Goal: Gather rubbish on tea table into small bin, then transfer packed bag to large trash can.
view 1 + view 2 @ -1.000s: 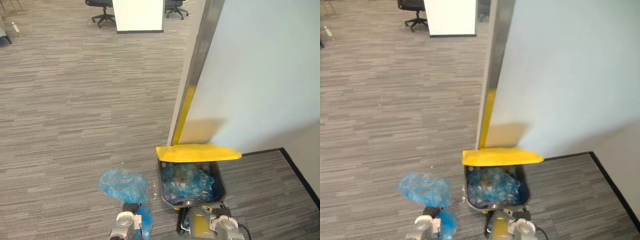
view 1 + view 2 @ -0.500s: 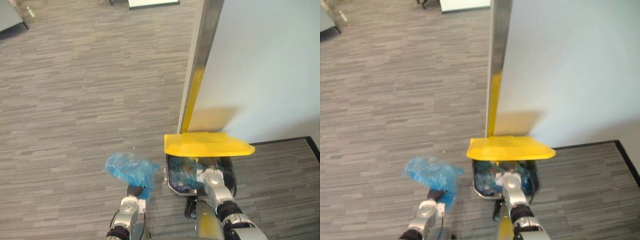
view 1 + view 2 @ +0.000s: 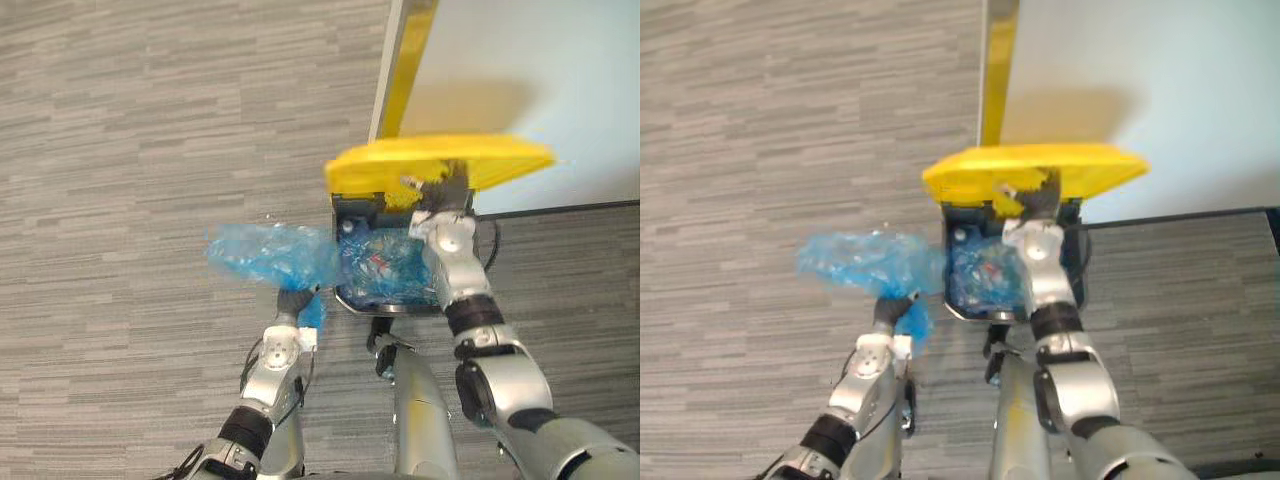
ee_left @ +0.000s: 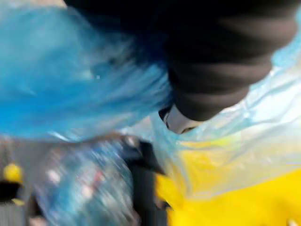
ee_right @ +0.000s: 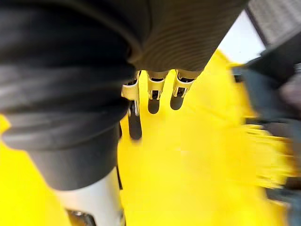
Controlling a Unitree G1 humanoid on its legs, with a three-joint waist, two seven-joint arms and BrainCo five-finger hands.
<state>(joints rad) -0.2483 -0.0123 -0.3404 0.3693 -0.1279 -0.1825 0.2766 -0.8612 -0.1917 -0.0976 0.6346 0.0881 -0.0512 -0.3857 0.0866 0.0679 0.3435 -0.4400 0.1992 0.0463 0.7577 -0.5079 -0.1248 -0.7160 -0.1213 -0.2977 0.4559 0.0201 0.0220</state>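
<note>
A large dark bin (image 3: 352, 216) stands on the floor against a wall, with blue bagged rubbish (image 3: 385, 265) inside. Its yellow lid (image 3: 440, 162) is tipped up. My right hand (image 3: 440, 203) presses against the lid's underside; its fingers (image 5: 155, 87) lie straight on the yellow surface (image 5: 197, 155). My left hand (image 3: 292, 300) is shut on the neck of a crumpled blue rubbish bag (image 3: 262, 255), held just left of the bin's rim and touching it. Blue plastic (image 4: 70, 89) fills the space past the left hand's cover.
A pale wall panel (image 3: 540, 70) rises right behind the bin, with a metal post and yellow strip (image 3: 405, 60) at its edge. Black skirting (image 3: 560, 208) runs along the wall's foot. Grey striped carpet (image 3: 150, 120) spreads to the left.
The camera has tipped down. My right hand has risen from the bin's opening to the lid and pushed it up. My left hand has carried the blue bag right, up to the bin.
</note>
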